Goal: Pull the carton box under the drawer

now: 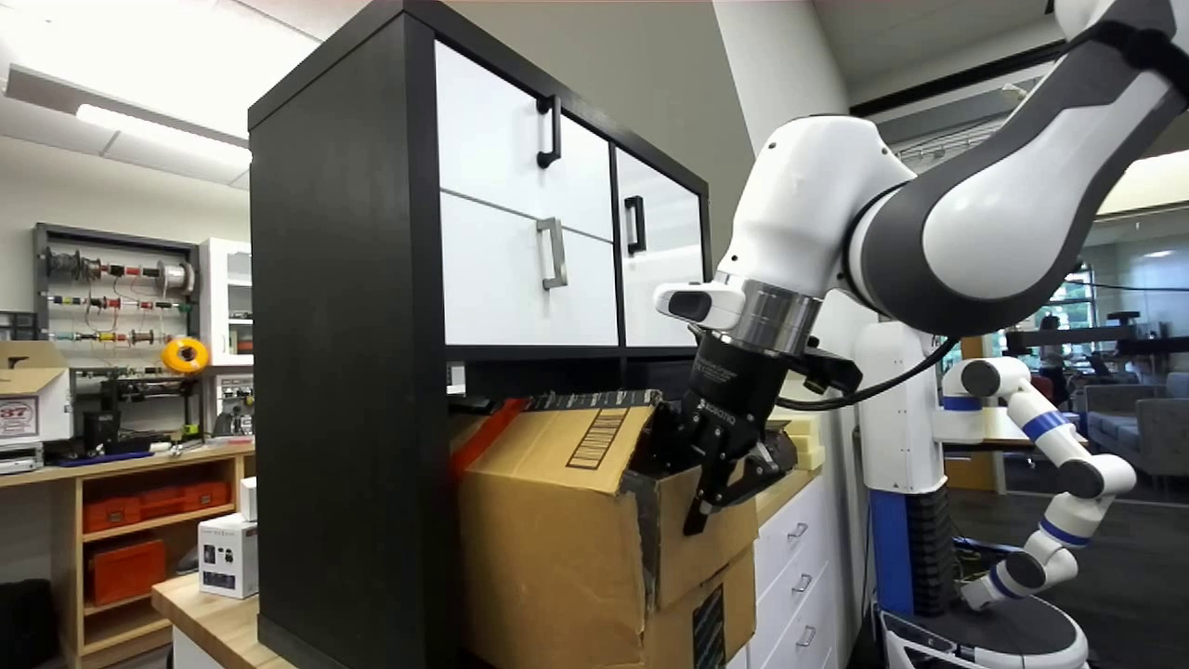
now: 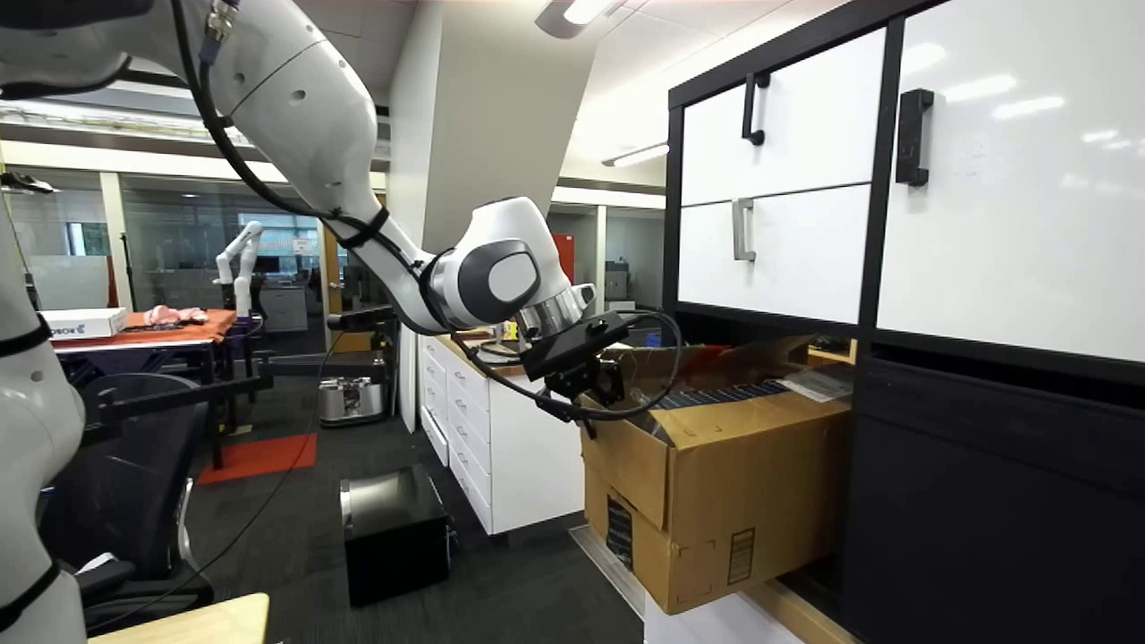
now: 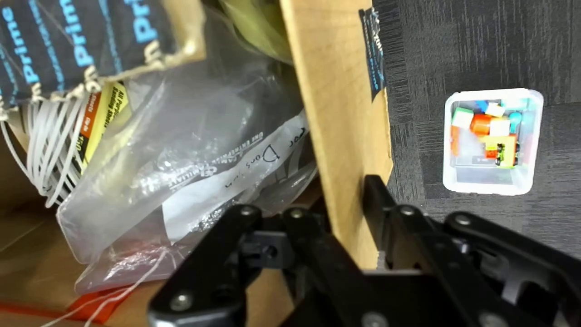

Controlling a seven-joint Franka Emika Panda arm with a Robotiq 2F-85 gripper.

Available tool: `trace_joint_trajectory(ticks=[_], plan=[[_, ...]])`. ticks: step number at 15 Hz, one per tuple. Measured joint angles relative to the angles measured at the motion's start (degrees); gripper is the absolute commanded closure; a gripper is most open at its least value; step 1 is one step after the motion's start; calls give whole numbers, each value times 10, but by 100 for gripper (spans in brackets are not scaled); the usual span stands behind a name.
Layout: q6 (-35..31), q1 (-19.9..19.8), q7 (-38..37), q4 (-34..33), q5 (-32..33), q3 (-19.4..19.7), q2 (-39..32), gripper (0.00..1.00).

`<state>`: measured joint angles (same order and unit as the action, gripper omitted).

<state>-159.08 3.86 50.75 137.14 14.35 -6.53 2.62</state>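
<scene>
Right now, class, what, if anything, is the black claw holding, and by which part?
The brown, rectangular cardboard box, by the top of its front wall, pinched in the claw.

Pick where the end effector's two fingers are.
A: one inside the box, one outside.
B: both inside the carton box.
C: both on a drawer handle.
A: in the wrist view, one side of the carton box runs between the fingers of the end effector, with a clear plastic bag inside and dark floor outside.

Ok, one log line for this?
Carton box: partly out of black cabinet, below shut white drawers | Gripper: astride box's front wall, clamp unclear | Inside: plastic bag
</scene>
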Motion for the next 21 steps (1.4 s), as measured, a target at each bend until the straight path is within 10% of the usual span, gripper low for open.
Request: trace_joint_trajectory(ticks=[8,21], plan=[[11,0,-81,4,17,0,34,1],[331,19,-220,-130,-17,-7,77,0]])
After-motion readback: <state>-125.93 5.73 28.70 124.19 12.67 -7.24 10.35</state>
